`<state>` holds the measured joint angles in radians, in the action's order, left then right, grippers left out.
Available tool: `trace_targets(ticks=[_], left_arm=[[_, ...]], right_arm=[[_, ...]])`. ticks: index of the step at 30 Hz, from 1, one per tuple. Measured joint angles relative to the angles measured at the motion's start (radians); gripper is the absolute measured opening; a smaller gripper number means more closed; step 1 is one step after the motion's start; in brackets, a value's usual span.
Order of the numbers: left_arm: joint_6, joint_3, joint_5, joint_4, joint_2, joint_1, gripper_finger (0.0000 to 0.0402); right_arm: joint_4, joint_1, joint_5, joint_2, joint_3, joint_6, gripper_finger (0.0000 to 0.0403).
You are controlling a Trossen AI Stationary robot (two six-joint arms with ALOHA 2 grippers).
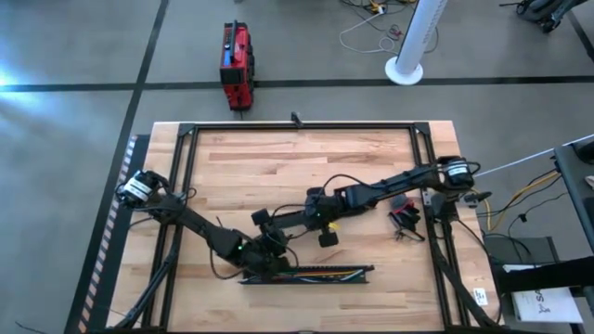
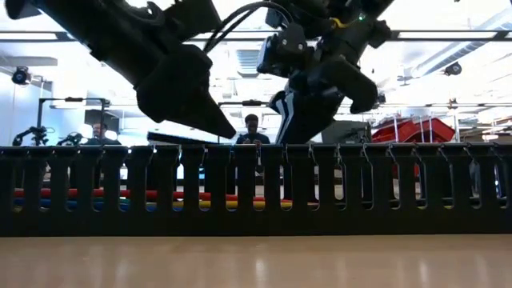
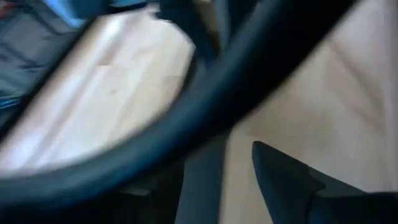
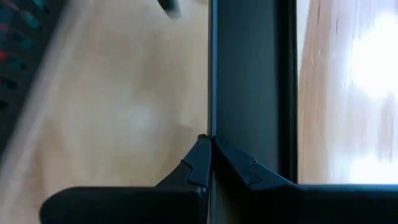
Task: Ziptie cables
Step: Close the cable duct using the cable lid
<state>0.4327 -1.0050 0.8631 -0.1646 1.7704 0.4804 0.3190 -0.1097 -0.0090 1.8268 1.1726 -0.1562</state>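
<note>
We see the left arm (image 1: 195, 223) running from the frame's left edge down toward lower center in the high view. Left gripper (image 1: 264, 252) sits just above the left end of the slotted bar (image 1: 311, 275); its fingers are part open, and its wrist view is blurred, with a dark cable arc across the wood.

Cables (image 1: 325, 273) lie inside the slotted bar, lower center of the high view. In the low view they show as red, yellow and blue strands (image 2: 160, 198) through the bar's slots (image 2: 320, 188), left to middle of the frame.

Right arm (image 1: 390, 186) comes in from the right edge toward center. Right gripper (image 1: 327, 237) hangs just above the bar's middle, apart from it. In its wrist view the fingertips (image 4: 202, 158) are closed on the edge of a long black strip, holding it.

Small dark wire tangle with a red clip (image 1: 405, 221) lies right of center on the table (image 1: 278, 158). Red case (image 1: 237, 65) stands on the floor, upper left of center.
</note>
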Motion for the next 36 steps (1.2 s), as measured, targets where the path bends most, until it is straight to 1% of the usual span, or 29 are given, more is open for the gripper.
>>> trace_targets(ticks=[4,5,8,12,16,20,23,26,29,30,31,34,36], left_arm=[[-0.094,0.004,-0.133,0.036,0.000,-0.029,0.0185],[-0.111,0.005,-0.149,0.046,0.000,-0.035,0.0188],[-0.153,0.005,-0.152,0.066,0.001,-0.045,0.0195],[-0.186,0.006,-0.159,0.070,0.001,-0.059,0.0195],[-0.274,0.006,-0.263,0.077,0.004,-0.068,0.0183],[-0.319,0.006,-0.271,0.077,0.012,-0.071,0.0161],[-0.320,0.006,-0.271,0.076,0.013,-0.074,0.0133],[-0.320,0.006,-0.271,0.076,0.013,-0.075,0.0090],[-0.320,0.006,-0.275,0.073,0.014,-0.075,0.0029],[-0.322,0.006,-0.283,0.070,0.014,-0.075,0.0015],[-0.310,0.006,-0.277,0.071,0.014,-0.075,0.0010],[-0.279,0.007,-0.270,0.057,0.013,-0.077,0.0011],[-0.225,0.007,-0.273,0.006,0.003,-0.076,0.0006]], right_arm=[[0.031,-0.026,0.004,-0.004,0.015,0.041,0.0000],[0.034,-0.032,0.003,-0.004,0.019,0.050,0.0000],[0.046,-0.044,-0.002,-0.006,0.028,0.082,0.0000],[0.046,-0.054,0.001,-0.006,0.033,0.108,0.0000],[0.047,-0.064,0.000,-0.006,0.046,0.112,0.0000],[0.049,-0.079,-0.001,-0.006,0.065,0.113,0.0000],[0.050,-0.090,0.000,-0.006,0.078,0.121,0.0000],[0.046,-0.099,0.001,-0.006,0.087,0.120,0.0000],[0.050,-0.106,0.009,-0.006,0.097,0.112,0.0001],[0.049,-0.109,0.007,-0.006,0.101,0.104,0.0001],[0.048,-0.114,0.008,-0.007,0.104,0.095,0.0001],[0.077,-0.131,0.015,-0.012,0.124,0.081,0.0001],[0.116,-0.148,0.064,-0.027,0.143,0.062,0.0006]])
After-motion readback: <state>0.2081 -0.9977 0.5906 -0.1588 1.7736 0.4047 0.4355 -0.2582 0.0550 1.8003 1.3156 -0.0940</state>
